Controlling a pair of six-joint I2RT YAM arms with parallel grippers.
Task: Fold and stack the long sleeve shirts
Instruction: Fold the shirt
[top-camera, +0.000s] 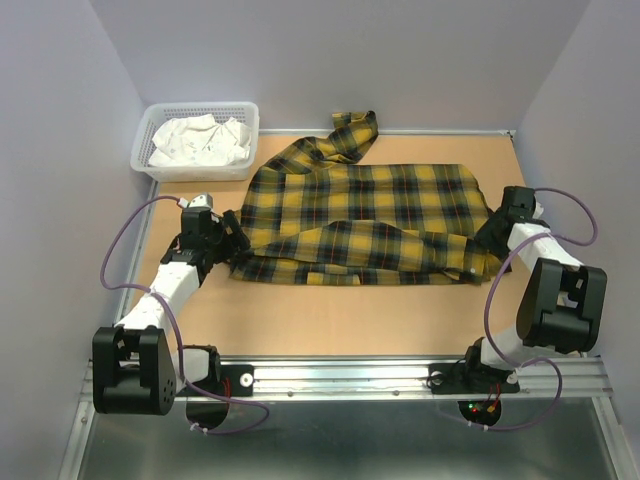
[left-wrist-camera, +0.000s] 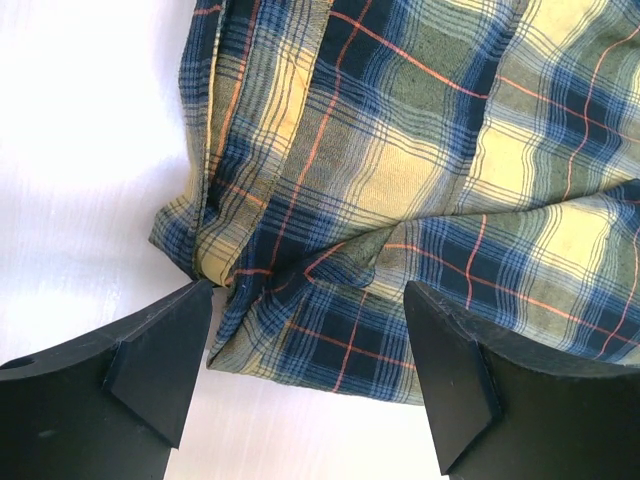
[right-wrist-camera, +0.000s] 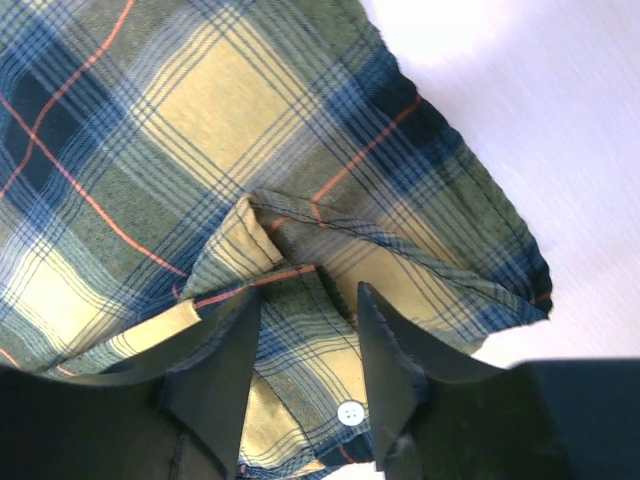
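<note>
tan tabletop (top-camera: 330, 320) holds the shirt (top-camera: 370, 215) across its middle. my left gripper (left-wrist-camera: 310, 300) gapes over its left edge; my right gripper (right-wrist-camera: 308, 300) straddles a buttoned fold, pinching or not i cannot tell. best lift straight, no dragging.

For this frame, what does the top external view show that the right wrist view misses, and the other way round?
Only top external: the white plastic basket holding white cloth at the far left, the left gripper, and the full outline of the yellow flannel shirt with navy plaid and red lines, one sleeve trailing to the far edge. Only right wrist: a small white button and a stitched fold between the fingers of the right gripper; a pinch cannot be confirmed. Both: that gripper at the shirt's right edge.
</note>
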